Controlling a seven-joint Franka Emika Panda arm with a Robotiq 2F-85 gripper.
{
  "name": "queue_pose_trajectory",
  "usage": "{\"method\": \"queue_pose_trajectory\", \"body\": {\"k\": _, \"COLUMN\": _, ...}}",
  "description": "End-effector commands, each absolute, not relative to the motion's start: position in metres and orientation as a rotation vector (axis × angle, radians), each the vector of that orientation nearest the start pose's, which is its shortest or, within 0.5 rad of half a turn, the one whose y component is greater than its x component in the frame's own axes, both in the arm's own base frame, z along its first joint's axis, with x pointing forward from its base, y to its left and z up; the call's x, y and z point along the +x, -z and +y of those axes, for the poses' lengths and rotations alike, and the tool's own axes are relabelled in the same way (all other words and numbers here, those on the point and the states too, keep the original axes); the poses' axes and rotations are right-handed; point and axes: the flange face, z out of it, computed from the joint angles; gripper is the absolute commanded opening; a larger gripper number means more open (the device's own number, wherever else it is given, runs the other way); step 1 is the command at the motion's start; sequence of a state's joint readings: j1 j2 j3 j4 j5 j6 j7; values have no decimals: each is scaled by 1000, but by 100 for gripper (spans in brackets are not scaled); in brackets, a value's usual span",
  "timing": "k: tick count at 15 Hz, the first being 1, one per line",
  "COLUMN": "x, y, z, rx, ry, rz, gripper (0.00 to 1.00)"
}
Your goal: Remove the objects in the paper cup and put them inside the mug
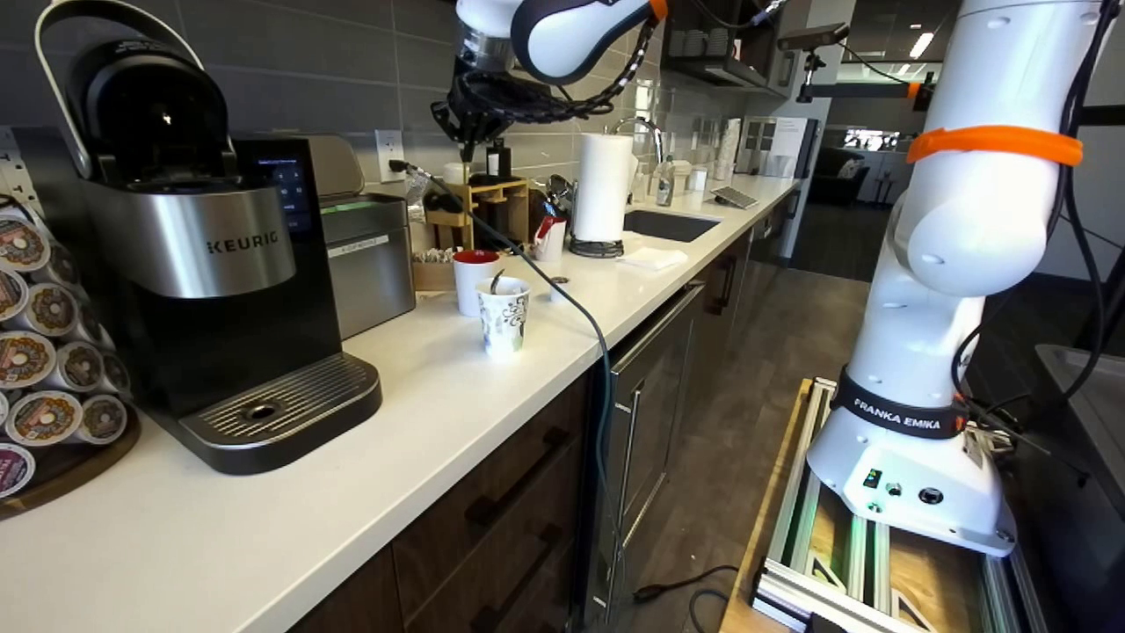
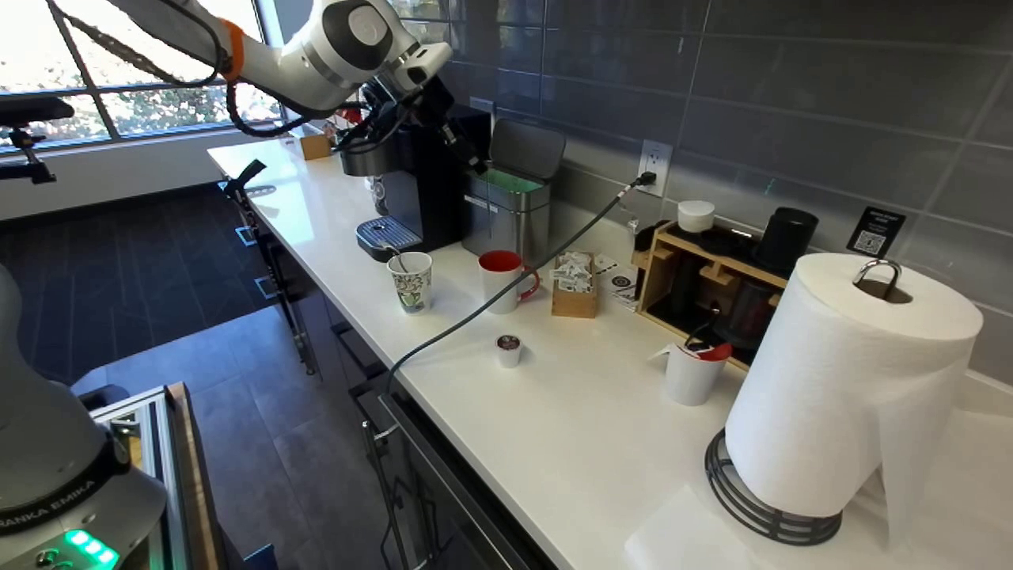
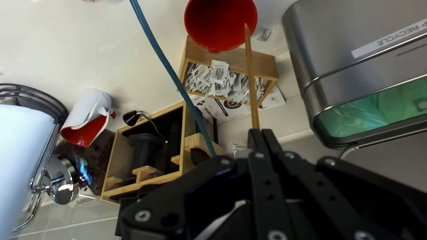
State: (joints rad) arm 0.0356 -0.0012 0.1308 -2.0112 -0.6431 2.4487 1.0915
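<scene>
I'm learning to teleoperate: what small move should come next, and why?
Probably nudge the gripper sideways so the wooden stick it holds centers over the mug: in the wrist view, the stick's tip appears toward one side of the red interior, so lowering straight down might catch the rim.

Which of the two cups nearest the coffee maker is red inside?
The red-handled mug, white outside. The paper cup beside it is pale inside and patterned outside, with a utensil poking out.
</scene>
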Motion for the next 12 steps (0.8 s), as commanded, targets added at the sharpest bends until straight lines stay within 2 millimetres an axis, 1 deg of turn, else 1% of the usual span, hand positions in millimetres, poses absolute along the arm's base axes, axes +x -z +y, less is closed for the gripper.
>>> {"method": "queue_pose_trajectory", "body": {"k": 1, "x": 611, "y": -480, "z": 95, "rx": -3042, "ry": 1080, "rz": 894, "gripper": 1}}
{"method": "queue_pose_trajectory", "body": {"k": 4, "x": 625, "y": -462, "z": 90, "rx": -3064, "ry": 1076, "rz": 950, "gripper": 1}}
{"method": "queue_pose_trajectory", "body": {"k": 6, "x": 630, "y": -453, "z": 86, "rx": -3104, "ry": 1024, "rz": 995, "gripper": 1}}
{"method": "queue_pose_trajectory", "body": {"k": 7, "x": 631, "y": -449, "z": 85, "rx": -3135, "ry": 989, "rz": 1016, "gripper": 2}}
{"method": "queue_pose_trajectory", "body": {"k": 8, "x": 633, "y": -447, "z": 84, "rx": -3147, "ry": 968, "rz": 1031, "gripper": 20}}
{"method": "queue_pose_trajectory", "body": {"k": 9, "x": 633, "y": -445, "z": 84, "rx": -3159, "ry": 939, "rz": 1043, "gripper": 28}}
{"method": "queue_pose_trajectory", "body": {"k": 10, "x": 632, "y": -445, "z": 85, "rx": -3166, "ry": 909, "rz": 1047, "gripper": 33}}
{"method": "queue_pose_trajectory", "body": {"k": 11, "x": 630, "y": -447, "z": 87, "rx": -3173, "ry": 878, "rz": 1050, "gripper": 41}}
{"method": "queue_pose_trajectory", "body": {"k": 12, "x": 625, "y": -450, "z": 90, "rx": -3174, "ry": 819, "rz": 1020, "gripper": 49}}
